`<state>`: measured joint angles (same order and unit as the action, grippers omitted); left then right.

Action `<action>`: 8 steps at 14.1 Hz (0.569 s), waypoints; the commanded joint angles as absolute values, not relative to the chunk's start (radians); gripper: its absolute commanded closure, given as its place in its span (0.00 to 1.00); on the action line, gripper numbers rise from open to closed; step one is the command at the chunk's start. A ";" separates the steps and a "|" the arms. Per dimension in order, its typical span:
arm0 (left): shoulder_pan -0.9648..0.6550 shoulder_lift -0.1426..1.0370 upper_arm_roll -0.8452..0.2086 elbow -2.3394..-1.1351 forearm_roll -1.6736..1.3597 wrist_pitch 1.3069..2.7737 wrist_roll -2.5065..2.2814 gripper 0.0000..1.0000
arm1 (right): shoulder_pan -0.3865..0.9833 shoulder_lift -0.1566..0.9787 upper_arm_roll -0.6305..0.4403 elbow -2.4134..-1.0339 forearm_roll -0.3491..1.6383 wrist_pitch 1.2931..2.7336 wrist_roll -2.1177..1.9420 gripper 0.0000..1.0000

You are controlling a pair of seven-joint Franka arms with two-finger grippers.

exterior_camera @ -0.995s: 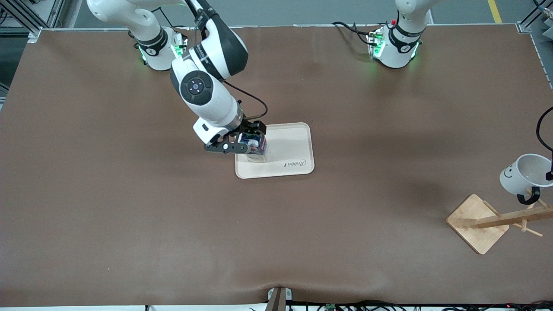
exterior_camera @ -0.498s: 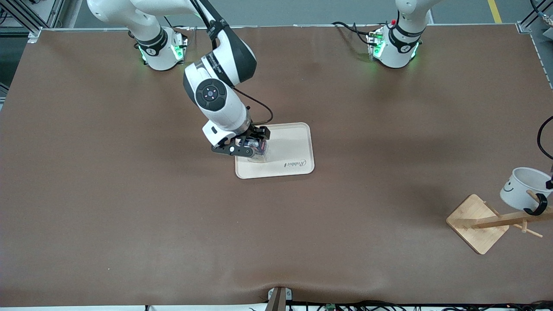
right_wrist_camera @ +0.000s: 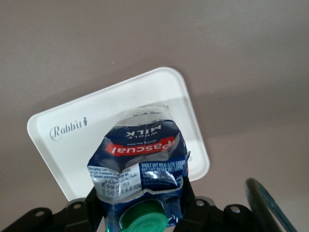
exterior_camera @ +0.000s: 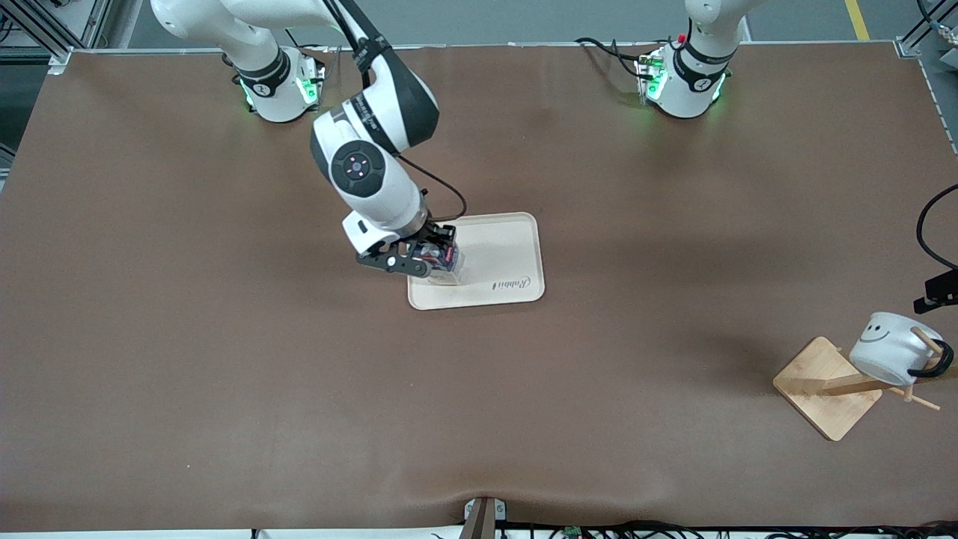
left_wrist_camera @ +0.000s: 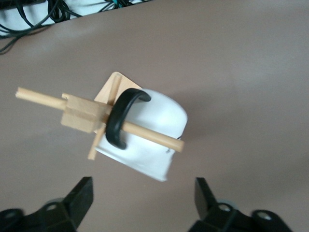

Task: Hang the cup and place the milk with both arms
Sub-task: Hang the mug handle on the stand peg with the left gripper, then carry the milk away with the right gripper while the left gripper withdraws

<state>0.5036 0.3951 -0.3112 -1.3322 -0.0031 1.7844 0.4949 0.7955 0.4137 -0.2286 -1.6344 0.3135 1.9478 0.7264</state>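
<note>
The white cup point(exterior_camera: 891, 348) with its smiley face hangs by its black handle on a peg of the wooden rack point(exterior_camera: 827, 385) at the left arm's end of the table. In the left wrist view the cup point(left_wrist_camera: 149, 135) sits on the peg, and my left gripper point(left_wrist_camera: 143, 186) is above it, open and holding nothing. My right gripper point(exterior_camera: 426, 258) is closing on the dark blue milk point(exterior_camera: 443, 263) over the corner of the white tray point(exterior_camera: 509, 254) toward the right arm's end. The milk point(right_wrist_camera: 140, 164) is between the right gripper's fingers, its green cap toward the wrist.
The tray point(right_wrist_camera: 63, 145) carries a "Rabbit" print and nothing but the carton. The rack's square base stands near the table edge at the left arm's end. A black cable point(exterior_camera: 928, 232) loops above the rack.
The left gripper opened and lifted off; the cup dropped lower on the peg and tipped. The right gripper's jaws closed in on the milk, and the arm shifted slightly.
</note>
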 commanded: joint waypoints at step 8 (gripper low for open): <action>0.476 0.241 -0.414 -1.338 0.000 1.549 0.083 0.00 | 0.412 0.403 -0.225 -1.522 0.237 1.618 0.305 1.00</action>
